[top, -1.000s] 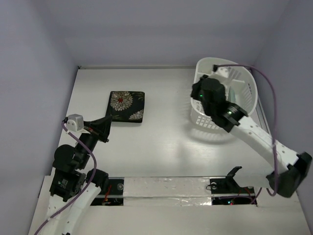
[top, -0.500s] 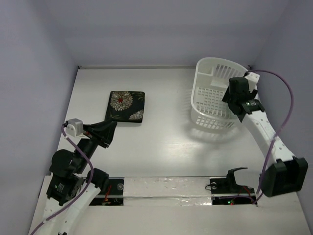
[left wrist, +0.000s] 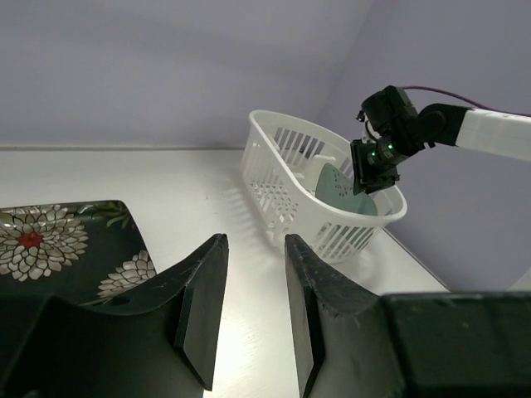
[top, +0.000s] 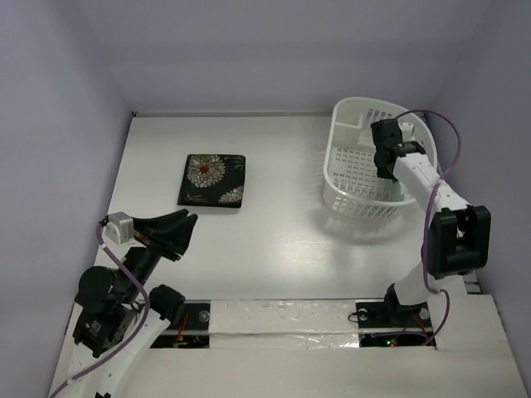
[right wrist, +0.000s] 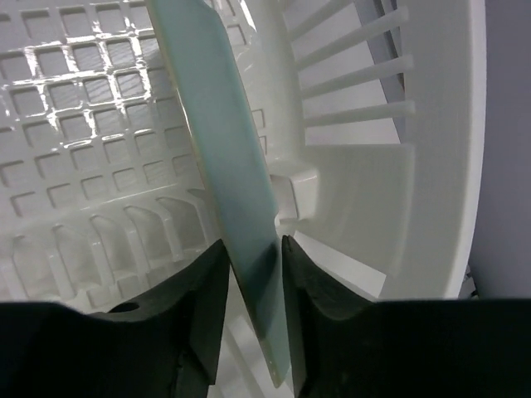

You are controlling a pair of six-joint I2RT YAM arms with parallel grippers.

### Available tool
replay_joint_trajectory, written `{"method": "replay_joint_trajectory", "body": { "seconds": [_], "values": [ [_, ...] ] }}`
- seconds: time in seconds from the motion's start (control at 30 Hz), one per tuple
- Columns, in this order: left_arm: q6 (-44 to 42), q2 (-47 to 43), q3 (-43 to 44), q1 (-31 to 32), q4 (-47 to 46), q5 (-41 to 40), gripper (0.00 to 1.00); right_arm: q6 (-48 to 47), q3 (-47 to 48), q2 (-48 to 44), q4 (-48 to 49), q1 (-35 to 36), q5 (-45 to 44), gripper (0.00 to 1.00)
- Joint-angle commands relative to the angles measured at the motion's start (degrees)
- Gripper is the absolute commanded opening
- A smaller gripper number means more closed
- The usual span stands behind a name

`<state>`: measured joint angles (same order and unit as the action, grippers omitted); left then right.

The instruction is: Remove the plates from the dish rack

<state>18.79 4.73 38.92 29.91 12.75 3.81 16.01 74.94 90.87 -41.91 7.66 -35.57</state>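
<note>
Right gripper [right wrist: 253, 249], newly tight around upright pale mint-green plate [right wrist: 216, 149] in white rack [right wrist: 431, 166]

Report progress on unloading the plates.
Done: one black flowered plate lies on the table. In hand: the right gripper grips the mint-green plate, standing on edge inside the dish rack. Remaining: lifting it out and setting it down. The left gripper is open and empty.

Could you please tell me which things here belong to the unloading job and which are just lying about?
Job: dish rack; pale green plate standing in it; flowered plate on the table.
Lying about: silver tape along the near edge.
</note>
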Motion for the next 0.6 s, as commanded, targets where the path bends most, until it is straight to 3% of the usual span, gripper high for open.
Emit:
{"method": "replay_joint_trajectory", "body": {
  "seconds": [0.0, 0.13, 0.47, 0.57],
  "values": [
    [0.29, -1.21, -0.24, 0.59, -1.86, -0.30, 0.31, -1.16, 4.07, 3.16, -4.93, -0.19, -4.50, 0.36],
    [0.29, -1.39, -0.24, 1.20, -1.77, -0.56, 0.31, -1.86, 4.25, 5.11, -5.64, -0.19, -6.09, 0.28],
    [0.20, -1.48, -0.24, 1.20, -1.77, -0.47, 0.32, -2.65, 4.25, 7.13, -5.81, -0.19, -8.46, 0.47],
    [0.20, -1.57, -0.16, 1.20, -1.77, -0.56, 0.32, -2.65, 4.52, 7.30, -5.99, 0.51, -10.29, 0.41]
  ]
}}
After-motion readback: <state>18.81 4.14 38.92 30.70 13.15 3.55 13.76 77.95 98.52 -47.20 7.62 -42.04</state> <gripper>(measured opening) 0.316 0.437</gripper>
